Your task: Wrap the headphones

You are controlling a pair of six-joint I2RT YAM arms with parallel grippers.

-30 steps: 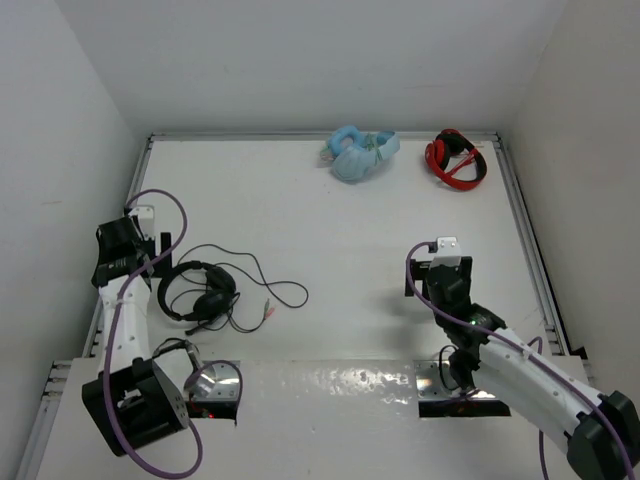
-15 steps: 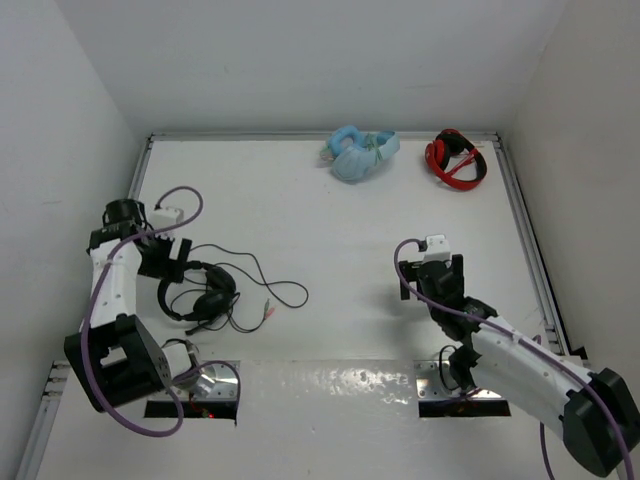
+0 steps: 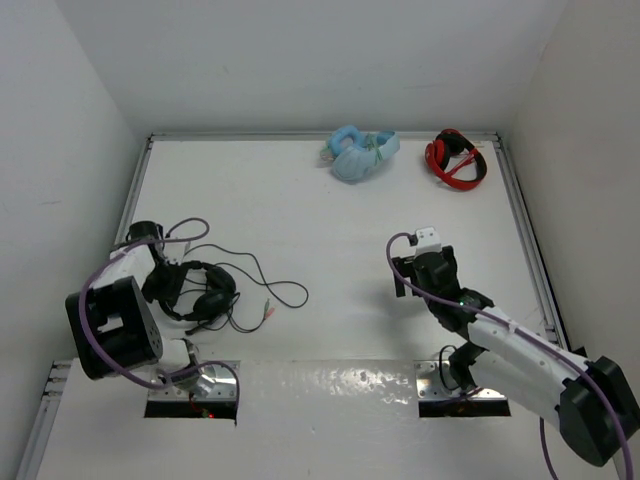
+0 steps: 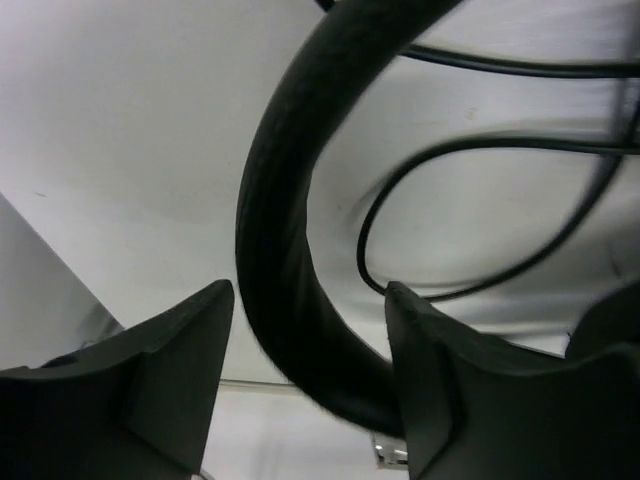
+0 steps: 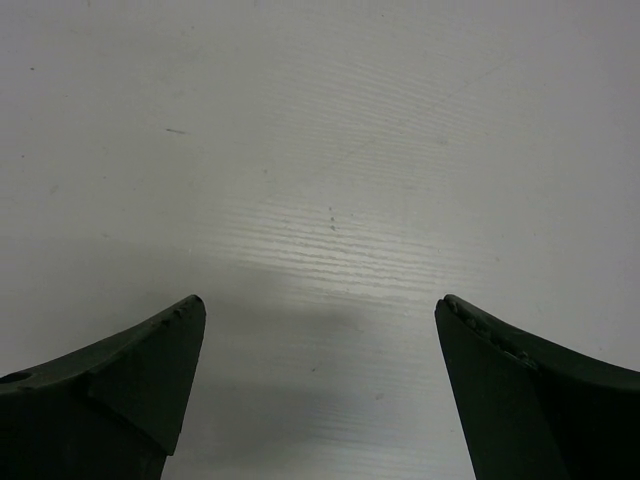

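Nearest the bases, the left gripper (image 4: pixel 308 300) is seen down at the table (image 3: pixel 330 230) with its fingers apart and straddling the headband (image 4: pixel 275 200) of the headphones (image 3: pixel 205 292). The band sits closer to one finger, a gap shows on the other side, and nothing is clamped yet. The headphones are lying flat at the left side of the table, earcups toward the centre. The thin cable (image 3: pixel 258 268) is sprawled loose to the right, with the plugs (image 3: pixel 268 311) just beside the earcups. The step in hand is judged to be the grasp on the headband. The band should be centred between the fingers before closing, so it is not pushed sideways or pinched on an edge. The cable loop seen just behind the band should be kept out of the grip. A firm hold is needed, since the headset must be steadied while the cable is wound. Further out, the right gripper (image 5: pixel 320 310) is held wide open over bare table, well apart from the cable; it will likely be needed to fetch the plug end. At the far edge, the light-blue headphones (image 3: pixel 358 155) and the red-and-black headphones (image 3: pixel 455 160) are to be left alone.
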